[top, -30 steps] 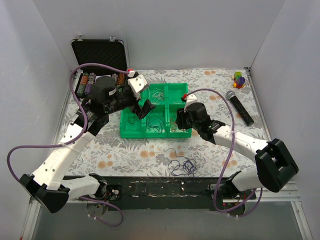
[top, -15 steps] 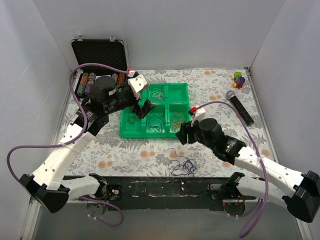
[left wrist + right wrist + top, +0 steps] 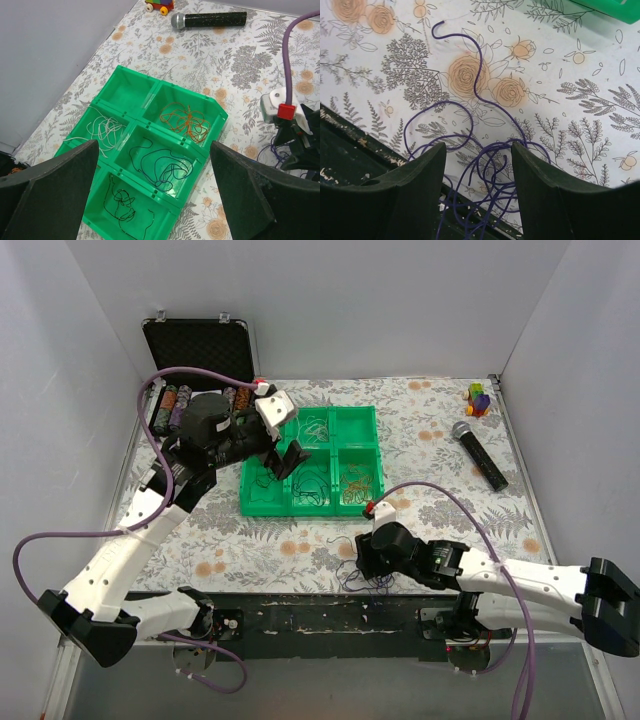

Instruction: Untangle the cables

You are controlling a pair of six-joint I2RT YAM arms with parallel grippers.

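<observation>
**Q:** What lies nearest, on the near side of the green tray (image 3: 262, 508)?

**A:** A loose tangle of purple cables (image 3: 487, 172), on the flowered table (image 3: 250, 550) at its near edge, well apart from the tray. The right gripper (image 3: 478, 150) is directly over the tangle. Its fingers are apart, with strands showing between them, none pinched.

**Q:** And within the tray?

**A:** Separate cables, one per compartment: an orange cable (image 3: 185, 120), a white cable (image 3: 102, 131), a dark blue cable (image 3: 160, 167) and a black cable (image 3: 122, 197).

**Q:** The other arm?

**A:** The left gripper (image 3: 154, 145) hangs above the tray's left half, jaws spread wide, holding nothing.

**Q:** Beyond the tray?

**A:** To its right, a microphone (image 3: 480, 453). Farther back, a coloured toy (image 3: 479, 398). To its far left, an open black case (image 3: 195, 345).
</observation>
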